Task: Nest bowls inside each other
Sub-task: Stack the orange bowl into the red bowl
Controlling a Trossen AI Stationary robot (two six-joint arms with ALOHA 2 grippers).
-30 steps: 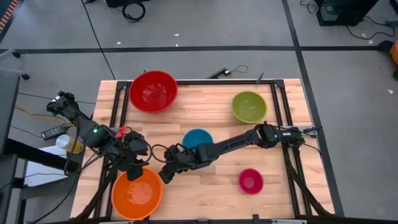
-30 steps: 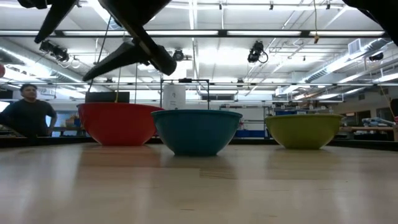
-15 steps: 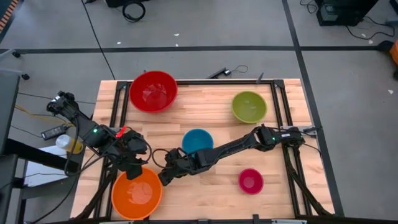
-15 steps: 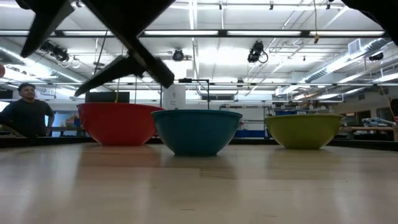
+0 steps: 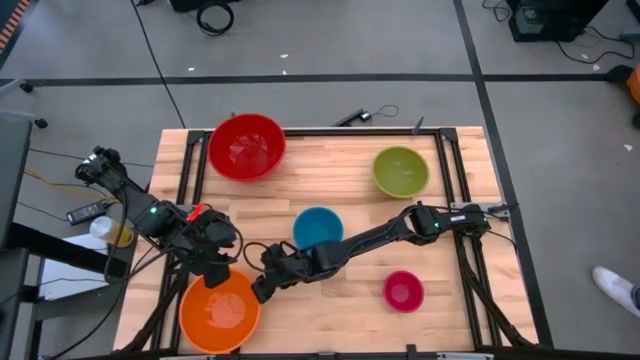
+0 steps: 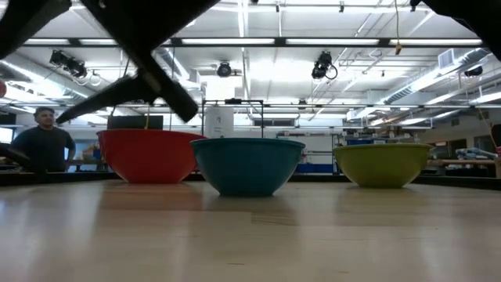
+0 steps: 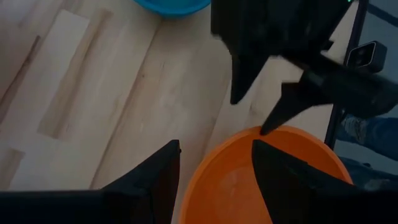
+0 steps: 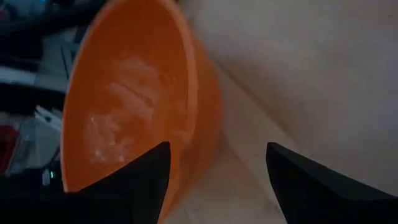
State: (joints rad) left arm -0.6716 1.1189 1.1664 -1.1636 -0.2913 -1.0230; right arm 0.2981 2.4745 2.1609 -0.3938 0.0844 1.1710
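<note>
The orange bowl [image 5: 220,312] stands at the table's near left corner. My right gripper [image 5: 260,290] is open at its right rim [image 8: 193,74], one finger over the inside and one outside the wall. My left gripper [image 5: 218,268] hangs open over the bowl's far rim [image 7: 214,146]. No touch shows for either. The blue bowl [image 5: 318,228] stands mid-table, the red bowl [image 5: 246,146] far left, the green bowl [image 5: 401,171] far right and the magenta bowl [image 5: 403,291] near right. Each rests on its base.
Black rails [image 5: 186,175] run along the table's left and right sides. A yellow object [image 5: 118,234] and cables lie off the left edge. A person [image 6: 43,145] stands beyond the far left corner. Bare wood [image 5: 340,300] lies between the orange and magenta bowls.
My right gripper has come down and toward the table's near left, closer to the orange bowl's rim, rolling a little. It has stayed open. The bowls have not moved.
</note>
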